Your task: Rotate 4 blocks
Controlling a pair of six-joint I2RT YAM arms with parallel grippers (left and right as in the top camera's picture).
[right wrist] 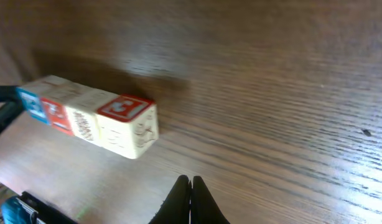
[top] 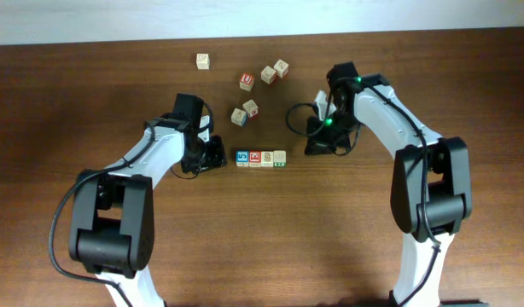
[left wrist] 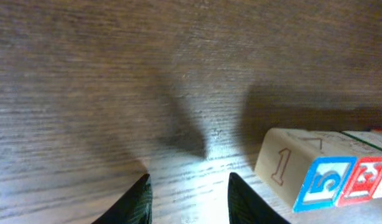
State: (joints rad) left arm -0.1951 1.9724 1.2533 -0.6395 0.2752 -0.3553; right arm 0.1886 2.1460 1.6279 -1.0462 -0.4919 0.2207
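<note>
Four pale-wood blocks stand in a touching row at mid-table: a blue-faced one (top: 242, 158), a red-faced one (top: 254, 159), and two paler ones (top: 267, 159) (top: 280, 158). My left gripper (top: 217, 156) sits low on the table just left of the row. In the left wrist view it (left wrist: 188, 190) is open with bare wood between the fingers, and the blue-faced end block (left wrist: 306, 177) lies to the right, apart from them. My right gripper (top: 315, 147) rests right of the row. In its own view it (right wrist: 191, 186) is shut and empty, a short way from the row's end block (right wrist: 125, 127).
Several more alphabet cubes lie loose behind the row: one alone at the back left (top: 202, 60), three clustered at the back (top: 247, 81) (top: 268, 74) (top: 282, 67), and a pair (top: 251, 107) (top: 238, 117) just behind the row. A pale wall edge borders the far side of the wooden table (top: 91, 85).
</note>
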